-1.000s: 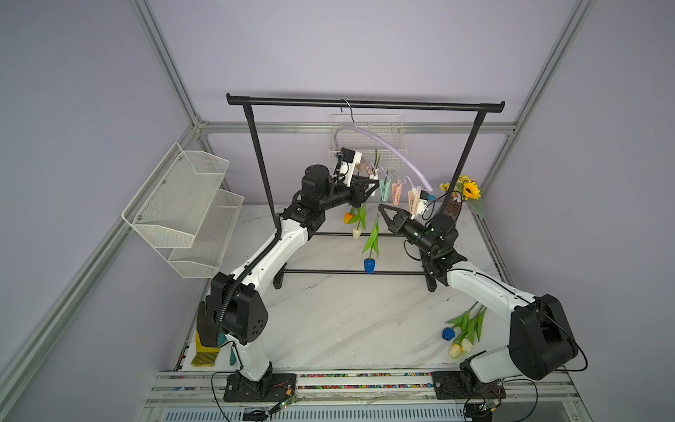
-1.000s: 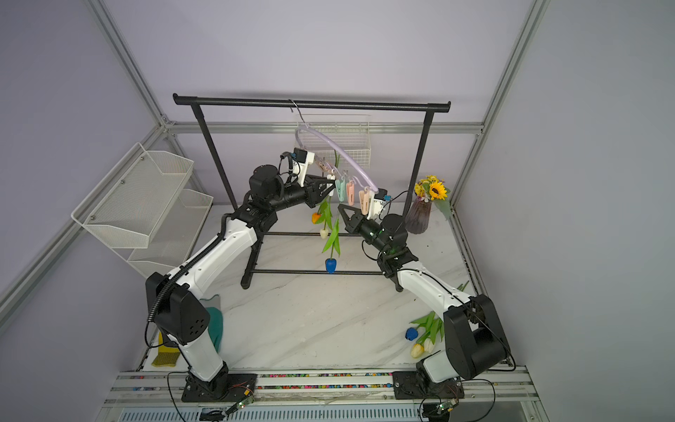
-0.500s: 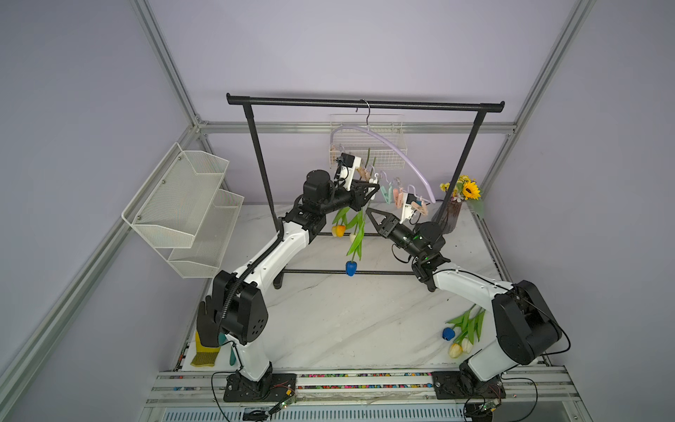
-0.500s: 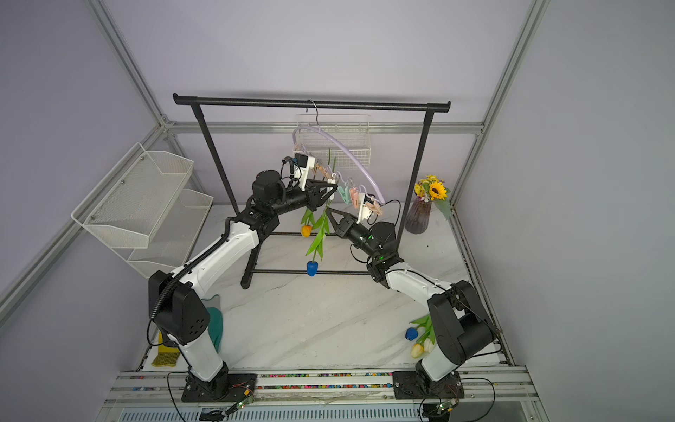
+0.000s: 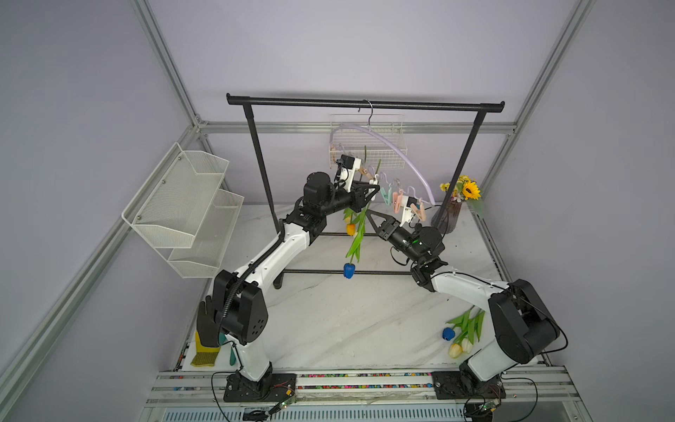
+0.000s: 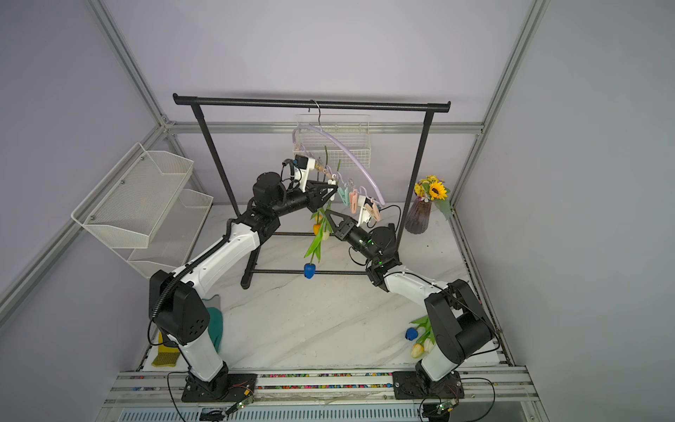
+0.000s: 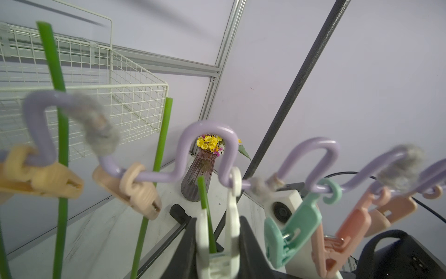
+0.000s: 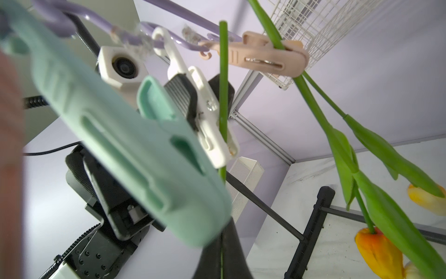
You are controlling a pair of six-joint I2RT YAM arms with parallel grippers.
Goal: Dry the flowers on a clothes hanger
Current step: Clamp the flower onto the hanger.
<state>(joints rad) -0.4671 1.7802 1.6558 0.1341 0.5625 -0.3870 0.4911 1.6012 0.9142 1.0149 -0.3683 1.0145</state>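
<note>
The black garment rack (image 5: 292,101) is the biggest thing in view. The lilac clothes hanger (image 7: 210,125) hangs tilted from its top bar by a thin hook. Under that bar, the left gripper (image 7: 218,239) is clamped on the handles of a white clothespin (image 7: 231,217), with a green stem running through the pin. Just below, the right gripper (image 5: 369,215) is closed, pinching the stem of a blue tulip (image 5: 349,270) that hangs head-down between the rack's posts. An orange tulip (image 5: 350,229) hangs beside it. More flowers (image 5: 464,329) lie flat well in front of the rack.

Hanger (image 7: 210,126) glossy smooth plastic; rack (image 7: 304,72) matt blk textured metal
</note>
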